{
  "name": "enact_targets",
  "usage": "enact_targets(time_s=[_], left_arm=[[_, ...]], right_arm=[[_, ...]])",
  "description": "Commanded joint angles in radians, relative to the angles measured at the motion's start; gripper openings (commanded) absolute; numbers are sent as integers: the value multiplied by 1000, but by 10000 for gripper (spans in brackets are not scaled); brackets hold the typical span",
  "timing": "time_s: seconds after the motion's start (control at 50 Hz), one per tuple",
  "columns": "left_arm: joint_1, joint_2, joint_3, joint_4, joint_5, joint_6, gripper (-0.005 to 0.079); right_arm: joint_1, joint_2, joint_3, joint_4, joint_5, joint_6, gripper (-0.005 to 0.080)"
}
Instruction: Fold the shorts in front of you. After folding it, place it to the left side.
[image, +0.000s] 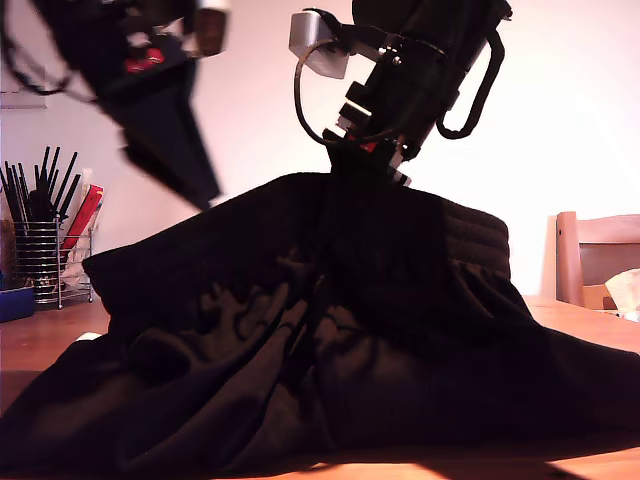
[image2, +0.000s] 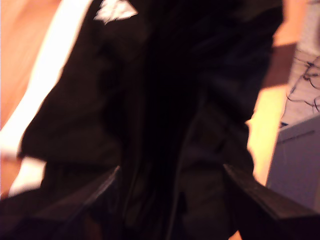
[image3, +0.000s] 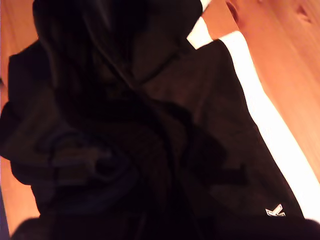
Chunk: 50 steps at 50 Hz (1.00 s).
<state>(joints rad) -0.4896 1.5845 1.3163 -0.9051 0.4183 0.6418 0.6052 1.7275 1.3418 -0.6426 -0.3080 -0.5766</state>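
Shorts heaped on the wooden table, pulled up into a peak at the waistband under one arm. First gripper has its fingers spread wide over black fabric. Second gripper: can't tell, jaws not visible.

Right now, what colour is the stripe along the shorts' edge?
White, against the soft black fabric shorts; the broad stripe shows best in the second wrist view.
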Motion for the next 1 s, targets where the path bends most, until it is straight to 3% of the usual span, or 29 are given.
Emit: enact_targets(time_s=[0.0, 0.64, 0.68, 0.86, 0.88, 0.98], left_arm=[[-2, 2, -1, 19, 0, 21, 591], [7, 144, -2, 76, -27, 43, 574], [7, 144, -1, 76, -37, 50, 525], [7, 130, -1, 11, -77, 51, 1], [7, 130, -1, -3, -88, 63, -31], [7, 130, 0, -59, -121, 93, -20]], right_arm=[[1, -5, 8, 9, -9, 1, -11], [1, -5, 8, -14, -8, 1, -11], [1, -5, 8, -14, -8, 1, -11], [1, -5, 8, -10, -7, 0, -11], [1, -5, 8, -10, -5, 0, -11], [-6, -5, 8, -11, 3, -3, -11]])
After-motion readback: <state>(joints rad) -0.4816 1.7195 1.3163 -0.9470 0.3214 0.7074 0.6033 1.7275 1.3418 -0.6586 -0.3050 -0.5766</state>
